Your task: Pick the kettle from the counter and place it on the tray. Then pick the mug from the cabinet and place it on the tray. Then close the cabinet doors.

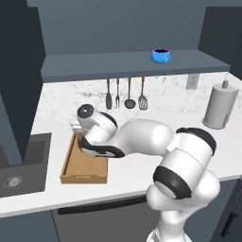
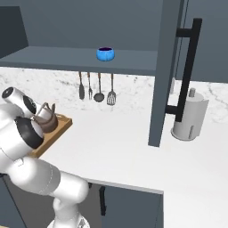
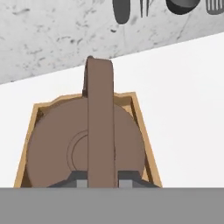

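While the arm bends low over the counter (image 2: 133, 147): the gripper (image 3: 103, 181) sits above the tray (image 1: 75, 165)
Fingers: drawn in narrow, one on each side of the kettle's arched handle, pinching it
Kettle (image 2: 46, 120): dark brown, upright, over the far end of the tray; whether it touches the tray floor I cannot tell
Mug (image 1: 160, 56): blue, on the cabinet shelf (image 1: 123, 64)
Cabinet door (image 2: 167, 67): standing open
Utensils (image 1: 125, 94): hanging on the backsplash below the shelf
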You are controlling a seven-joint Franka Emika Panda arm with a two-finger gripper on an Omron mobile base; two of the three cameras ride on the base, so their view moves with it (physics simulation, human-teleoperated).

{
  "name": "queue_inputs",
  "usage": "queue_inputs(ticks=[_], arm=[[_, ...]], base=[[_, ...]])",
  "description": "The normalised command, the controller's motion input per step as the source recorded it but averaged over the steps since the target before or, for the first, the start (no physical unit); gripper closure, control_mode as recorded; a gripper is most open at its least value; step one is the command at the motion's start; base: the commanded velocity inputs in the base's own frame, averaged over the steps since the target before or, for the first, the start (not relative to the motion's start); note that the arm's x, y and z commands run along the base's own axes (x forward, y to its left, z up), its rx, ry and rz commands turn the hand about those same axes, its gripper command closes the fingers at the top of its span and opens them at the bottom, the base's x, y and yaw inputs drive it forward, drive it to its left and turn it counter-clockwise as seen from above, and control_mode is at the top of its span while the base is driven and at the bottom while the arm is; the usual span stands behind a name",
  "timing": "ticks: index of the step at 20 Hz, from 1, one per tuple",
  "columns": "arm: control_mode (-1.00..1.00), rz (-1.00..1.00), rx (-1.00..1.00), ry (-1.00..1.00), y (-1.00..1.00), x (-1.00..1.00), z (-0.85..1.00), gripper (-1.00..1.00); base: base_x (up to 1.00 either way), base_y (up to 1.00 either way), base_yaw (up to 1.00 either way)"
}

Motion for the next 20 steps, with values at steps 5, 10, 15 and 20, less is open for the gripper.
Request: queue_inputs(ticks=[5, 10, 15, 20], arm=[[-1.00, -0.10, 0.00, 0.05, -0.03, 0.04, -0.19, -1.00], [-1.00, -0.07, 0.00, 0.03, -0.06, 0.14, -0.09, -1.00], [-1.00, -0.03, 0.00, 0.01, -0.15, 0.00, -0.02, -1.00], [-1.00, -0.01, 0.00, 0.00, -0.10, 0.05, 0.00, -1.00]], base=[[0.00, 0.00, 0.00], [0.00, 0.00, 0.00], [0.00, 0.00, 0.00], [0.00, 0.00, 0.00]])
